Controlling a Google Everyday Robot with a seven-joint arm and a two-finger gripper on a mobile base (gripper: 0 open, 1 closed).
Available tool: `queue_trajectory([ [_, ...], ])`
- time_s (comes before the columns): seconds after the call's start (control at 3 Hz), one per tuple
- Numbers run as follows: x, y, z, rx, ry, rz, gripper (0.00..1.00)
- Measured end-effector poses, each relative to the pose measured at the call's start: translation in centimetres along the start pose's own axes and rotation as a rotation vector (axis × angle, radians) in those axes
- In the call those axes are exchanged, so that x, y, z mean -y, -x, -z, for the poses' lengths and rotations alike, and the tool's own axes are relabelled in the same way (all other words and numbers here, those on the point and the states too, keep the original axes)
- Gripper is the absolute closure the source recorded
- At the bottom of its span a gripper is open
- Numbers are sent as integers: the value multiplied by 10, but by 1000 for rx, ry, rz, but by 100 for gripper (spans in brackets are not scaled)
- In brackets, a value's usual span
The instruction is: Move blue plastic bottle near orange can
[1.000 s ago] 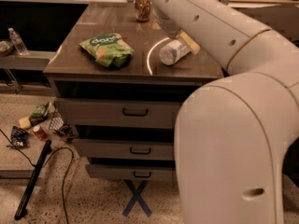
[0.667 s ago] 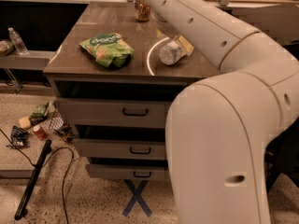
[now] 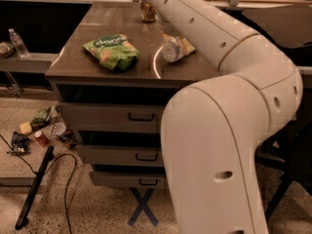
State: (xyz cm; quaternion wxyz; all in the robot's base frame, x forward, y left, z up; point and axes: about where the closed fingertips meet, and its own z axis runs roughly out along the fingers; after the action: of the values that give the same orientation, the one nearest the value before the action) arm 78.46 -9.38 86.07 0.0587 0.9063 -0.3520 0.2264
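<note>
Not done yet, by the look of it: leaves the blue plastic bottle (image 3: 171,51) lying on its side on the tabletop (image 3: 73,63), near but apart from the orange can (image 3: 148,12) at the far edge. Can see the gripper, low over the tabletop at the bottle; cannot tell its grip.

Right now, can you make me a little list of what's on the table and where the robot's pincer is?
table: brown top, three drawers below
blue plastic bottle: lying on its side, right of the chip bag, partly behind the arm
orange can: upright at the table's far edge, apart from the bottle
chip bag: green, lying flat on the left part
arm: white, reaching over the table's right side
pincer: low over the tabletop at the bottle, cannot tell its grip
task: bottle not yet beside the can
</note>
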Motion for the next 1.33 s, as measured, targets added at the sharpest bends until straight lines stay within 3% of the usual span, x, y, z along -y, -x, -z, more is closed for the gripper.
queue_trajectory([
  [0.33,18,-3,18,-19,-76,61,96],
  [0.67,42,-13,44,-68,-210,152,100],
  [1.0,78,-22,67,-110,-390,262,100],
  [1.33,110,-21,81,-101,-530,365,100],
])
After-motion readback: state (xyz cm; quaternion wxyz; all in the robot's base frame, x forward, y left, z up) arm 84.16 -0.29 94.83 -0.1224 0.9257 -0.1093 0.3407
